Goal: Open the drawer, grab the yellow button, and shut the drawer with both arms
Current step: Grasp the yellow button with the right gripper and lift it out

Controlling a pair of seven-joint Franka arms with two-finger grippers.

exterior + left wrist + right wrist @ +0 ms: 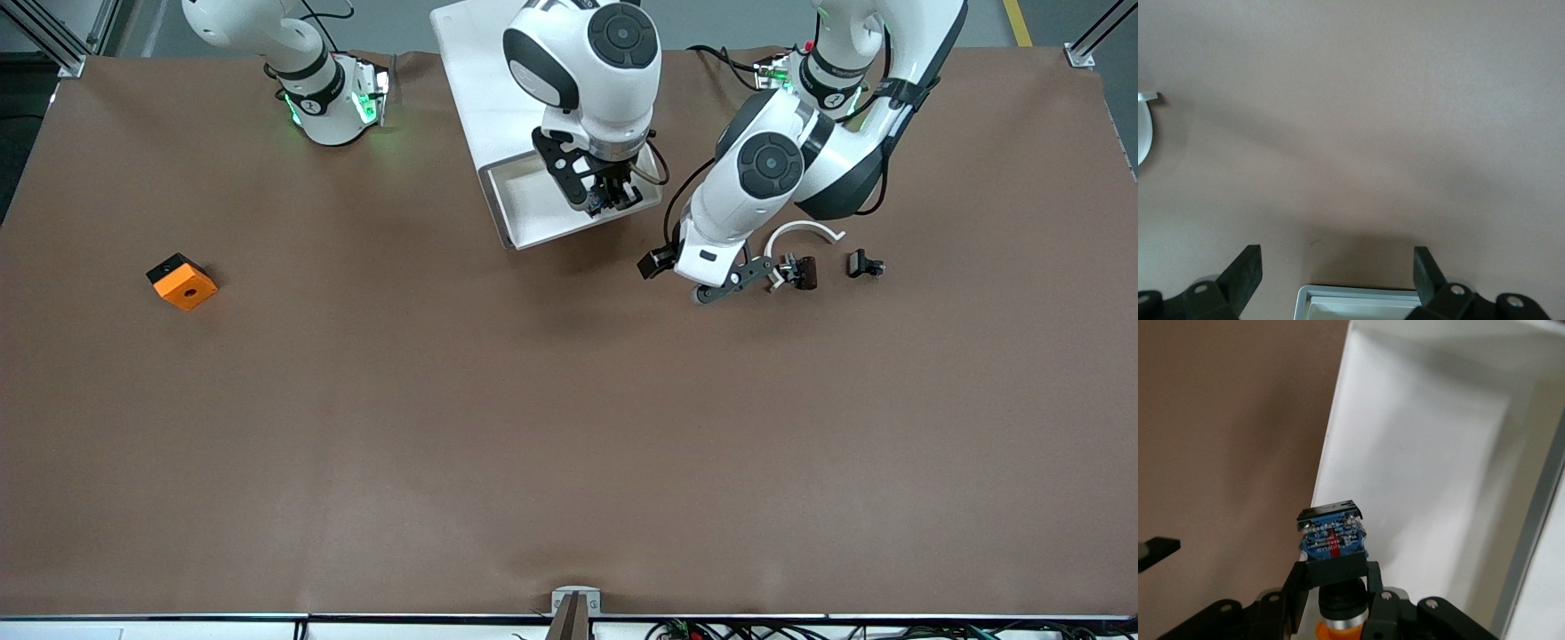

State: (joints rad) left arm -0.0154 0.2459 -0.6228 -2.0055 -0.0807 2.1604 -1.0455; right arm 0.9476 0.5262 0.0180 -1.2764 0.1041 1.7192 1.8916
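The drawer (pixel 533 213) is pulled out of the white cabinet (pixel 480 80) toward the front camera. My right gripper (pixel 612 200) hangs over the open drawer and is shut on the button (pixel 1333 539). In the right wrist view the button's blue-and-black body sticks out past the fingertips, with its orange cap back toward the wrist, above the white drawer floor (pixel 1418 453). My left gripper (pixel 740 279) is open and empty, high over the table beside the drawer toward the left arm's end. In the left wrist view, a drawer corner (pixel 1358 293) shows between the fingers (pixel 1248 263).
An orange block (pixel 182 281) with a hole lies toward the right arm's end of the table. A white arc (pixel 805 231), also seen in the left wrist view (pixel 1145 130), and small black and brown parts (pixel 800 271) (pixel 864 264) lie close beside the left gripper.
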